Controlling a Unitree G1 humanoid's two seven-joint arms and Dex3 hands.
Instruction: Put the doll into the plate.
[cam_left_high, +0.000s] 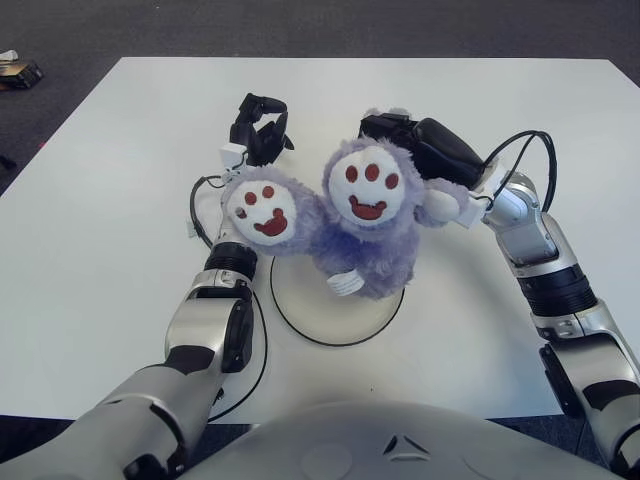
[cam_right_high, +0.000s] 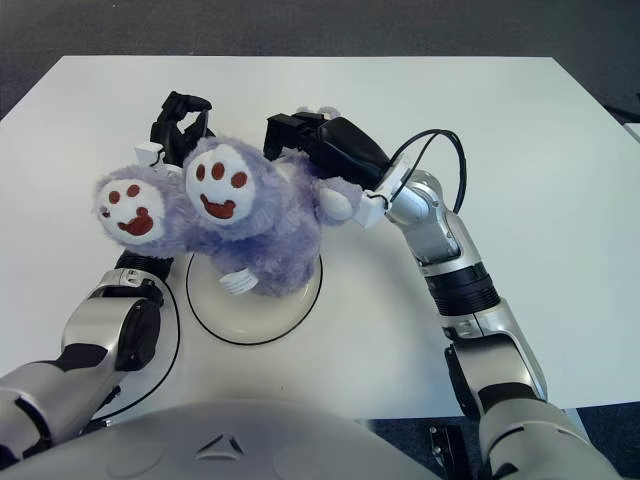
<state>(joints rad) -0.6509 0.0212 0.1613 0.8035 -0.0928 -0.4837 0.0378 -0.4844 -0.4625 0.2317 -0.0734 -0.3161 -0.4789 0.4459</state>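
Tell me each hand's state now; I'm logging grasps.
Left hand: behind the fluffy purple plush doll, fingers curled, grasp cannot be told.
Right hand: closed on the doll from behind.

My doll (cam_left_high: 365, 230) is fuzzy lavender, its white soles dotted with dark red pads. The plate (cam_left_high: 340, 318) is white with a black rim, on my white bench (cam_left_high: 100, 200). Both robot hands are black.

A white table (cam_left_high: 90, 260) stands on dark floor, a small object (cam_left_high: 18, 72) beyond it.
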